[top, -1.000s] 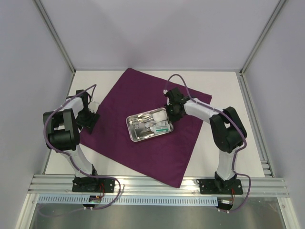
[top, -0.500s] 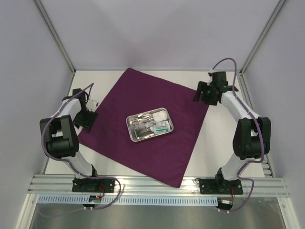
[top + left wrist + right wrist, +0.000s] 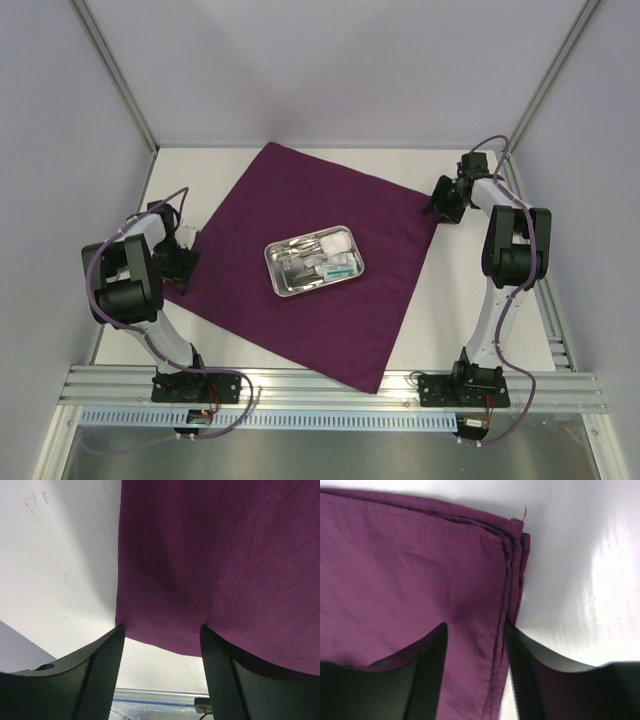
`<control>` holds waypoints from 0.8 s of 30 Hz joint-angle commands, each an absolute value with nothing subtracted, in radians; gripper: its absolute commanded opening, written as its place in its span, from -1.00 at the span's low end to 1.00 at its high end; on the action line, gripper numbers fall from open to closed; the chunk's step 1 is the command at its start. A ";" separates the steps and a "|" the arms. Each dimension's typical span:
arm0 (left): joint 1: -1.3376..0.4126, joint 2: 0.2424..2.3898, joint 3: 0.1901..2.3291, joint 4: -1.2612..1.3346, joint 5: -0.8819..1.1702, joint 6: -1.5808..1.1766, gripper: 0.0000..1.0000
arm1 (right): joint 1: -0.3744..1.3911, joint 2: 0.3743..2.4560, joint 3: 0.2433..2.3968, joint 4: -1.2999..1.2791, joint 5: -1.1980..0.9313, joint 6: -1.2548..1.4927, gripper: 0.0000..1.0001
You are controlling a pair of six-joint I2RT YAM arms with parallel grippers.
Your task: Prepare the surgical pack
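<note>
The deep-purple cloth (image 3: pixel 300 195) lies spread on the table like a diamond. The steel tray (image 3: pixel 283 284) sits at its middle with metal instruments, white gauze (image 3: pixel 334 241) and small packets inside. My left gripper (image 3: pixel 180 262) is open at the cloth's left corner; in the left wrist view its fingers (image 3: pixel 102 675) straddle the cloth edge (image 3: pixel 165 640). My right gripper (image 3: pixel 441 205) is open at the cloth's right corner; in the right wrist view its fingers (image 3: pixel 427 670) straddle the hemmed corner (image 3: pixel 512 545).
White table (image 3: pixel 470 290) with metal frame posts at the back corners and walls on both sides. An aluminium rail (image 3: pixel 330 385) runs along the near edge, by the arm bases.
My right arm swung from the tray out to the cloth's right corner and lowered there. My left gripper shifted slightly down to the cloth's left corner.
</note>
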State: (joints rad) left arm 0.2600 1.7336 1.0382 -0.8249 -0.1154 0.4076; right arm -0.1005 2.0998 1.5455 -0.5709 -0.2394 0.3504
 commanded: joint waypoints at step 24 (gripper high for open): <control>0.169 1.938 1.457 -0.847 -0.150 0.400 0.41 | -0.232 1.504 0.813 -0.311 -0.252 0.506 0.39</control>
